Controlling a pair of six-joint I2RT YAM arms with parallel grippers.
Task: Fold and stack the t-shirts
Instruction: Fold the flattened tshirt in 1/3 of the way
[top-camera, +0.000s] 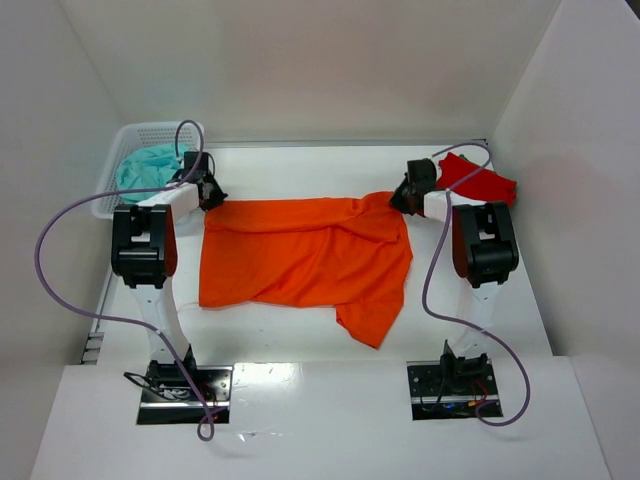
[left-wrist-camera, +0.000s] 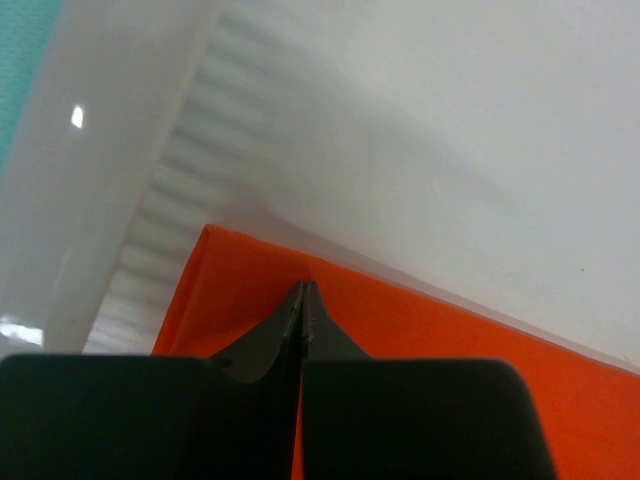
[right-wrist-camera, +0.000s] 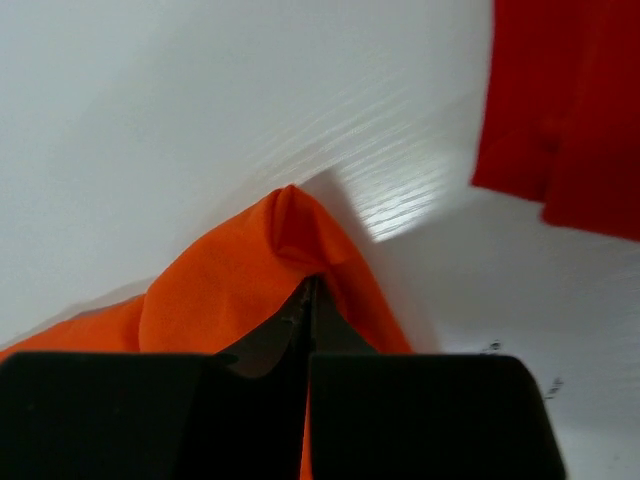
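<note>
The orange t-shirt (top-camera: 300, 255) lies spread across the middle of the table, one sleeve trailing toward the near right. My left gripper (top-camera: 212, 192) sits at its far left corner, jaws shut, with orange cloth (left-wrist-camera: 450, 340) showing between the fingers. At the far right corner my right gripper (top-camera: 403, 197) is shut on the shirt, and the cloth (right-wrist-camera: 220, 290) bunches into a peak at the fingertips. The red t-shirt (top-camera: 478, 180) lies crumpled at the back right, just beyond the right gripper; its edge (right-wrist-camera: 570, 110) shows in the right wrist view.
A white mesh basket (top-camera: 118, 150) stands at the back left, right beside the left gripper, with teal cloth (top-camera: 150, 168) inside. Its wall (left-wrist-camera: 100, 200) fills the left of the left wrist view. White walls enclose the table at the back and both sides.
</note>
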